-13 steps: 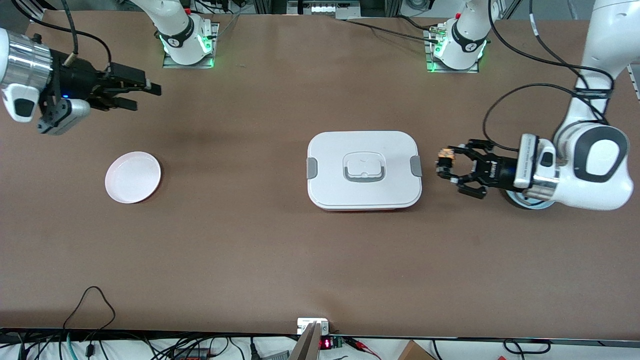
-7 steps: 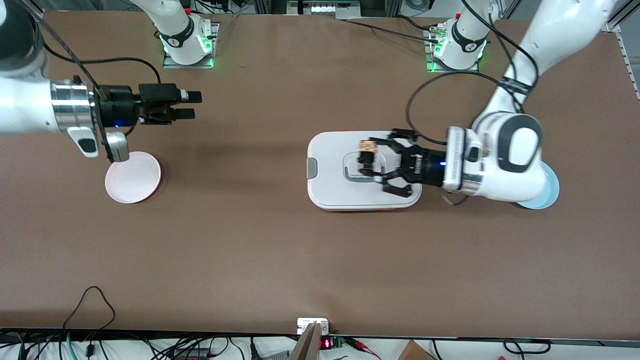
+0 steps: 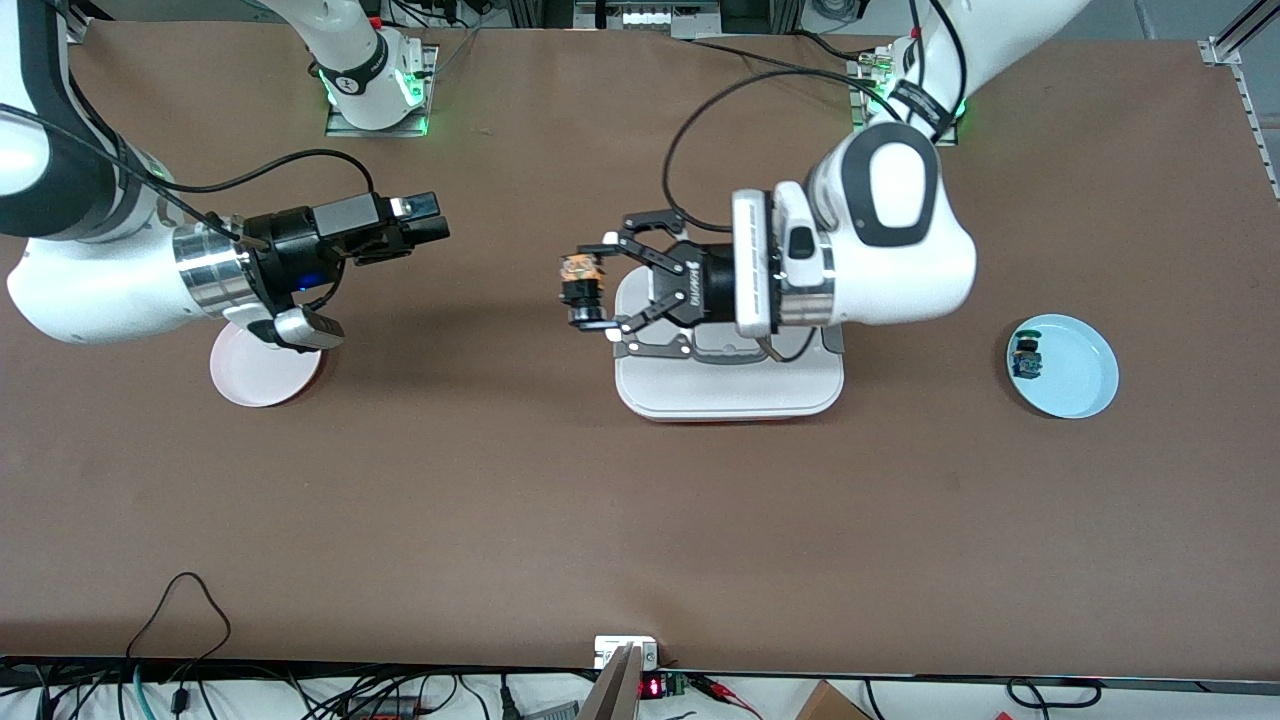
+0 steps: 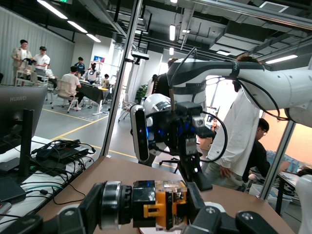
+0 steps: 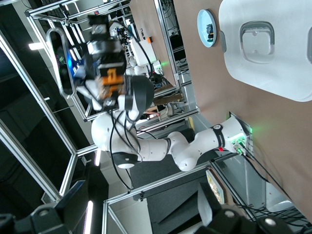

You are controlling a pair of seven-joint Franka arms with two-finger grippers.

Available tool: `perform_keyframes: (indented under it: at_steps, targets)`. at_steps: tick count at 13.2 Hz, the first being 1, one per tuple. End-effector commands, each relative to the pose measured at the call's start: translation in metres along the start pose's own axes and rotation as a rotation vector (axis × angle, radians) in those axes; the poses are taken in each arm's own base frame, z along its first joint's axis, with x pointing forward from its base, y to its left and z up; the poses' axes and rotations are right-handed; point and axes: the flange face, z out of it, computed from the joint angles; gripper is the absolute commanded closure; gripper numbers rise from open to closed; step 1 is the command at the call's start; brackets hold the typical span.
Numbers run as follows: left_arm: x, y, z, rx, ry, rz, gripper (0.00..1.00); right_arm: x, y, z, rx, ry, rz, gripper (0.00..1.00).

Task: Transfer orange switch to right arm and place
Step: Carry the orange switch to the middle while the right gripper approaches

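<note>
The orange switch point(image 3: 578, 281), with a black body and an orange-yellow block, sits crosswise between the fingers of my left gripper point(image 3: 584, 296). The gripper holds it in the air over the table, just off the white box's edge toward the right arm's end. In the left wrist view the switch point(image 4: 157, 204) fills the jaws of the left gripper point(image 4: 146, 208). My right gripper point(image 3: 430, 222) is open and empty. It is level, points at the switch, and is a clear gap away. In the right wrist view the right gripper point(image 5: 146, 207) faces the held switch point(image 5: 108, 73).
A white lidded box point(image 3: 730, 385) lies at the table's middle, partly under the left arm. A pink plate point(image 3: 262, 378) lies under the right wrist. A blue plate point(image 3: 1078, 385) holds a green-capped switch point(image 3: 1026, 357) toward the left arm's end.
The left gripper carried the switch from beside the blue plate, across the box, toward the right arm. The right gripper moved in toward it. The blue plate is now uncovered.
</note>
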Motion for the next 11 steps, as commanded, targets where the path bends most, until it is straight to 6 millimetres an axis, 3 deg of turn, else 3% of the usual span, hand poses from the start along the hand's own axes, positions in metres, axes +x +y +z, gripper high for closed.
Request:
perform_keyframes:
  at_steps: [1, 3, 5, 8, 11]
  targets:
    - [0.013, 0.026, 0.034, 0.068, 0.016, -0.057, 1.00, 0.006, -0.004, 0.005, 0.072, -0.015, 0.022, 0.00]
    - [0.009, 0.034, 0.044, 0.082, 0.011, -0.069, 1.00, 0.013, -0.007, 0.020, 0.078, 0.016, 0.034, 0.00]
    - [0.009, 0.034, 0.044, 0.082, 0.011, -0.069, 1.00, 0.017, -0.009, 0.020, 0.126, 0.036, 0.039, 0.00]
    - [0.009, 0.035, 0.044, 0.081, 0.009, -0.068, 1.00, 0.031, 0.008, 0.018, 0.226, 0.030, 0.118, 0.00]
    - [0.009, 0.035, 0.045, 0.081, 0.010, -0.068, 1.00, 0.038, 0.012, 0.028, 0.298, 0.015, 0.169, 0.00]
